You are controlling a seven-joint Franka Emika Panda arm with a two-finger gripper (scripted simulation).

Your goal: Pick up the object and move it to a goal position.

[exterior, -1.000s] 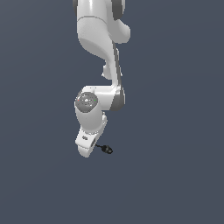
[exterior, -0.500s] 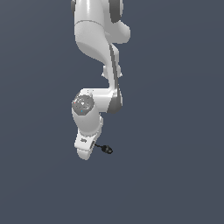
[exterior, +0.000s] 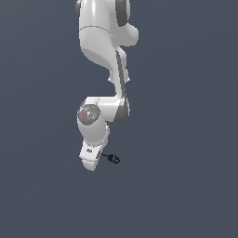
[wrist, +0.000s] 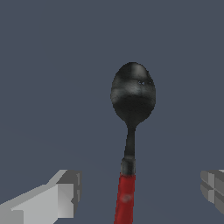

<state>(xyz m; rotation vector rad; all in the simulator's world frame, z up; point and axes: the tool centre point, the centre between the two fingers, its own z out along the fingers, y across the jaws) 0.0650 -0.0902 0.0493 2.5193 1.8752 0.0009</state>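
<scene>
The object is a tiny spoon-like tool. In the wrist view its glossy black head (wrist: 133,94) and thin neck lead down to the red handle (wrist: 125,199). The handle lies between my two fingers (wrist: 61,197), which stand wide apart and do not touch it. My gripper (wrist: 140,192) is open. In the exterior view the white hand (exterior: 91,155) hangs low over the tool and hides the fingers and the handle. Only the black head (exterior: 113,159) sticks out toward the exterior view's right.
The floor (exterior: 186,186) is a plain dark grey-blue surface. The white arm (exterior: 104,42) comes down from the top of the exterior view. No other object or goal marker shows.
The hand has sunk a little and shifted slightly to the exterior view's left over the tool. The tool has not moved.
</scene>
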